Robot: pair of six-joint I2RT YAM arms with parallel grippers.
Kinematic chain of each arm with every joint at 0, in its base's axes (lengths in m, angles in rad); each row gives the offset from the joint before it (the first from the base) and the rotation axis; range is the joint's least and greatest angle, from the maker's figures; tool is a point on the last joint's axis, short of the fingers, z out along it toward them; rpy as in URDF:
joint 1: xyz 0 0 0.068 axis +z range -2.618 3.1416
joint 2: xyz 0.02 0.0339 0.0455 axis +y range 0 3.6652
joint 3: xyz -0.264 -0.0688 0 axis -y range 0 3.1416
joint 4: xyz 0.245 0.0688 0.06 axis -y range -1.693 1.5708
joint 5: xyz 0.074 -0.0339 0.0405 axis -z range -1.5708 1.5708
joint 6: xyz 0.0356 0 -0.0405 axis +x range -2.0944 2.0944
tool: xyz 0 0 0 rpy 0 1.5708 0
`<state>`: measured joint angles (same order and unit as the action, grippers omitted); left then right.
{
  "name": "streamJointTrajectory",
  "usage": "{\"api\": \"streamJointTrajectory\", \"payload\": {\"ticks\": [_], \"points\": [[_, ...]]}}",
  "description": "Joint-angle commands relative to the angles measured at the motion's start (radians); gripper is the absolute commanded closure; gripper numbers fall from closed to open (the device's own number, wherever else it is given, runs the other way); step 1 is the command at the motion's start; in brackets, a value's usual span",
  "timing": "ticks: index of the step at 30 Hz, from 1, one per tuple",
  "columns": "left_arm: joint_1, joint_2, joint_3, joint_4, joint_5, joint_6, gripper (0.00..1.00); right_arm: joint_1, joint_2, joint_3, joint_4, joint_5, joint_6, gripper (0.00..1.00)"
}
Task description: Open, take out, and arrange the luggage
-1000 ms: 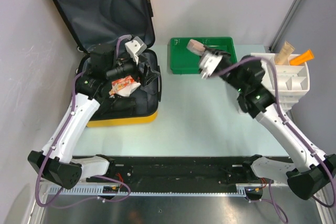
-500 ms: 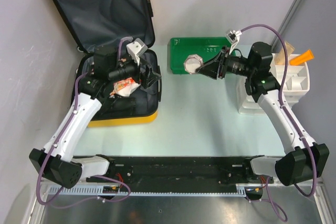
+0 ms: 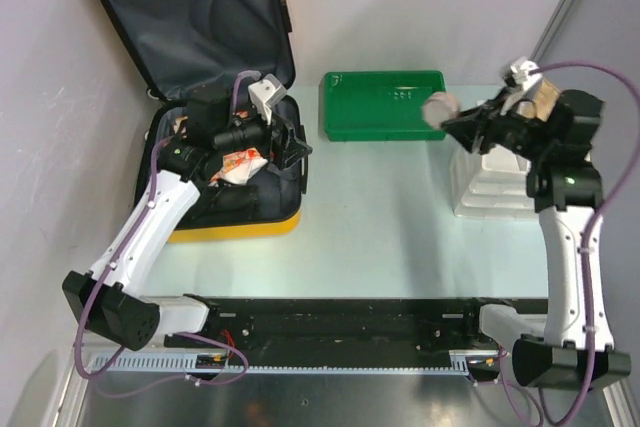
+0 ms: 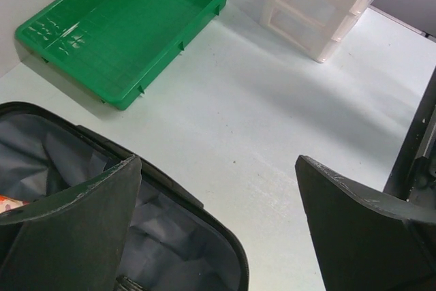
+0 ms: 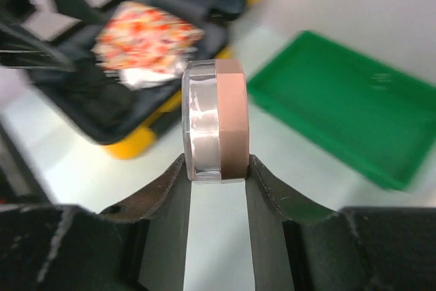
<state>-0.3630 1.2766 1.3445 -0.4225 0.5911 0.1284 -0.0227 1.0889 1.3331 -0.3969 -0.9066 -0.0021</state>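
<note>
The yellow luggage (image 3: 235, 225) lies open at the far left, its lid leaning on the back wall with the grey lining showing. A red-and-white snack packet (image 3: 238, 162) lies in its base. My left gripper (image 3: 296, 143) is open and empty above the base's right edge; in the left wrist view (image 4: 218, 168) the grey lining (image 4: 170, 236) lies under it. My right gripper (image 3: 450, 117) is shut on a small clear jar with a brown lid (image 3: 437, 107), held in the air right of the green tray. The right wrist view shows the jar (image 5: 214, 120) between the fingers.
A green tray (image 3: 385, 117) stands at the back middle, seen also in the left wrist view (image 4: 129, 25). A white compartmented organizer (image 3: 495, 187) stands at the right, partly under my right arm. The arm bases and a black rail run along the near edge.
My right arm has swung right with the jar, from over the green tray to beside the white organizer. My left gripper has shifted slightly right over the luggage.
</note>
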Motion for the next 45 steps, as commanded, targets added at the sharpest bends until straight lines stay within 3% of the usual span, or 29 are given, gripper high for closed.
{"api": "streamJointTrajectory", "payload": {"ticks": [1,4,10,17,24,45], "points": [[0.001,0.016,0.005,0.034,0.055,-0.056,0.0,-0.139,-0.096,0.127,-0.293,0.197,-0.46,1.0],[-0.004,0.046,0.008,0.037,0.076,-0.065,0.0,-0.204,-0.135,0.158,-0.345,0.354,-0.637,1.0],[-0.022,0.086,0.024,0.048,0.084,-0.078,0.0,-0.273,-0.135,0.138,-0.433,0.497,-1.005,1.0],[-0.022,0.081,0.021,0.056,0.058,-0.098,0.0,-0.257,-0.021,0.144,-0.393,0.583,-1.225,1.0],[-0.022,0.044,-0.027,0.057,0.013,-0.095,0.0,-0.244,0.083,0.138,-0.373,0.568,-1.352,1.0],[-0.022,0.07,-0.019,0.062,-0.002,-0.084,0.0,-0.203,0.218,-0.002,-0.189,0.603,-1.506,1.0]]}}
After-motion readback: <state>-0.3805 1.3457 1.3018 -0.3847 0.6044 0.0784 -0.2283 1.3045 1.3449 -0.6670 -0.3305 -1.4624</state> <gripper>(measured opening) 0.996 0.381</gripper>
